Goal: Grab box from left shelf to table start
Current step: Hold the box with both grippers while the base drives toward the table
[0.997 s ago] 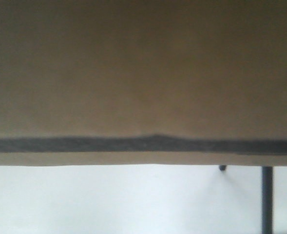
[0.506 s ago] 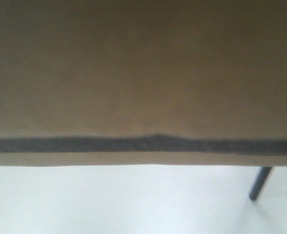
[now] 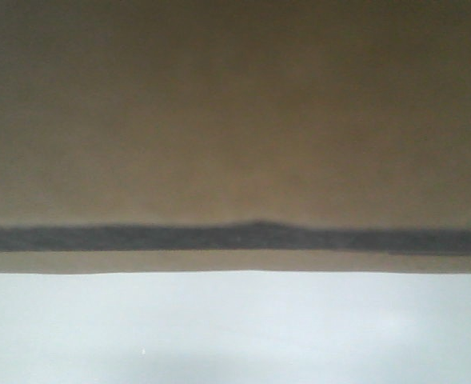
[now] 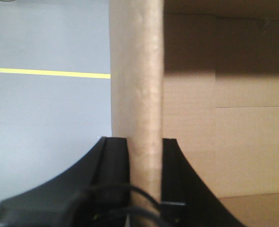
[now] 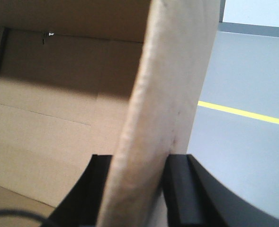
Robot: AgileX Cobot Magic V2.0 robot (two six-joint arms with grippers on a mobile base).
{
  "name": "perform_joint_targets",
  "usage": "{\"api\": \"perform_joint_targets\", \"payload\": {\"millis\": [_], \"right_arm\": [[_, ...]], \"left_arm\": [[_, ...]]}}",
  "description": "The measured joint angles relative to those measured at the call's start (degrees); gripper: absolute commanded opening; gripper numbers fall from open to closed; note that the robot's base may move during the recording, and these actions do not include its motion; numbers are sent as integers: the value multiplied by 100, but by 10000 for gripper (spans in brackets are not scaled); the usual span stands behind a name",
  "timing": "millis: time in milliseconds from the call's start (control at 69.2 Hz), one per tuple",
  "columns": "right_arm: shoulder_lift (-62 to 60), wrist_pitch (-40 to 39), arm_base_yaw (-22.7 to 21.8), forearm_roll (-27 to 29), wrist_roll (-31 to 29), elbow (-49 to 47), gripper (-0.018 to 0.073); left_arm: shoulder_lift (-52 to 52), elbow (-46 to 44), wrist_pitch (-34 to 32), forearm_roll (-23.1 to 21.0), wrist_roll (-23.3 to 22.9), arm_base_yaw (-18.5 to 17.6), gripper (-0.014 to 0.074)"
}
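Observation:
The brown cardboard box fills the upper two thirds of the front view, very close and blurred, with a dark band near its lower edge. My left gripper is shut on the box's left wall, one finger outside and one inside. My right gripper is shut on the box's right wall the same way. Both wrist views show the open brown inside of the box. The box is held up off the grey floor. The left shelf is out of view.
Pale grey floor lies below the box in the front view. A yellow floor line shows in the left wrist view and in the right wrist view. A pale wall with a dark base strip stands at the far right.
The dark thin post at the lower right of the front view has slid out of the picture. The box stays in the same place in the picture, still gripped by both grippers.

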Motion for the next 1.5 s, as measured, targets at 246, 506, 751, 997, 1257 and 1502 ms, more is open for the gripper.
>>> {"api": "perform_joint_targets", "payload": {"millis": [246, 506, 751, 997, 1257, 1502], "right_arm": [[0, 0, 0, 0, 0, 0, 20], [0, 0, 0, 0, 0, 0, 20], [0, 0, 0, 0, 0, 0, 20], [0, 0, 0, 0, 0, 0, 20], [0, 0, 0, 0, 0, 0, 20], [0, 0, 0, 0, -10, 0, 20]], "left_arm": [[0, 0, 0, 0, 0, 0, -92], [0, 0, 0, -10, 0, 0, -92], [0, 0, 0, -21, 0, 0, -92], [0, 0, 0, -21, 0, 0, -92], [0, 0, 0, -21, 0, 0, -92], [0, 0, 0, -21, 0, 0, -92]]}}
